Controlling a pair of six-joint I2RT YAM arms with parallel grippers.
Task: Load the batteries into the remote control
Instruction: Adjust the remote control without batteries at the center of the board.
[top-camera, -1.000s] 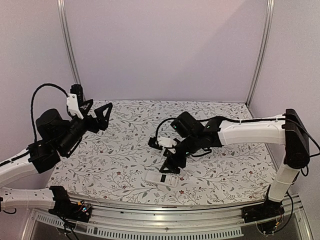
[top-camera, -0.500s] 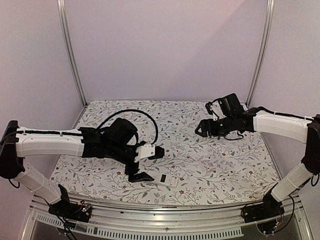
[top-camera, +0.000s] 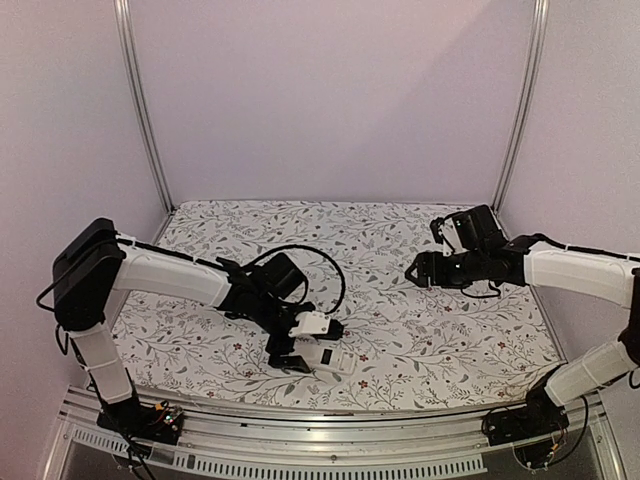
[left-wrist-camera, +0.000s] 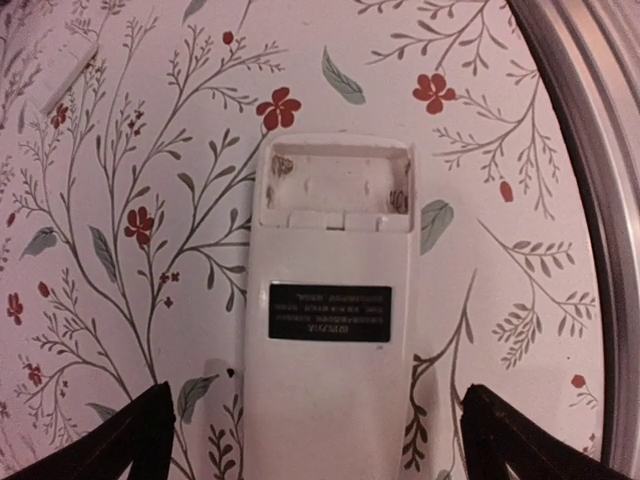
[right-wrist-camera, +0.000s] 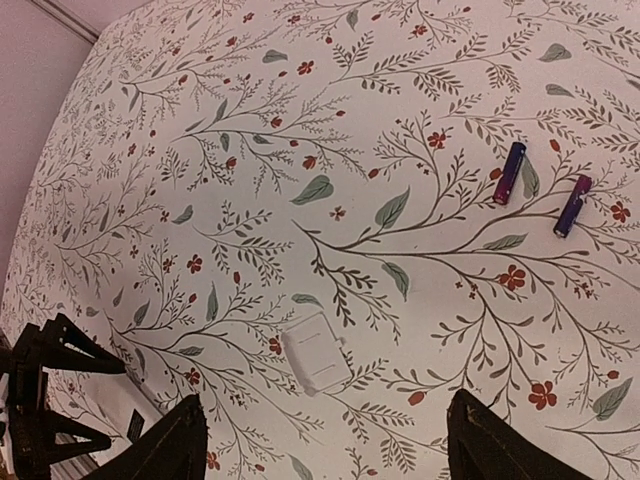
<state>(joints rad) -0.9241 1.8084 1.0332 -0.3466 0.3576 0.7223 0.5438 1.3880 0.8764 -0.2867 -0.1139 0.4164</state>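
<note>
The remote control (left-wrist-camera: 330, 260) lies back up on the flowered cloth, its white back showing a black label. Its battery bay (left-wrist-camera: 335, 185) is open and empty. It also shows near the table's front edge in the top view (top-camera: 337, 361). My left gripper (left-wrist-camera: 322, 448) (top-camera: 303, 354) is open, low over the remote, one finger on each side of its near end. Two dark slim batteries (right-wrist-camera: 508, 172) (right-wrist-camera: 572, 205) lie side by side on the cloth. My right gripper (right-wrist-camera: 335, 445) (top-camera: 413, 272) is open and empty, held above the cloth.
The small white battery cover (right-wrist-camera: 318, 365) lies loose on the cloth under my right gripper; it also shows in the left wrist view (left-wrist-camera: 65, 75) and the top view (top-camera: 384, 313). The metal rail of the table's front edge (left-wrist-camera: 590, 200) runs close beside the remote.
My right gripper left the remote and drew back to the right rear. My left arm swung in from the left and came down with its open fingers around the remote.
</note>
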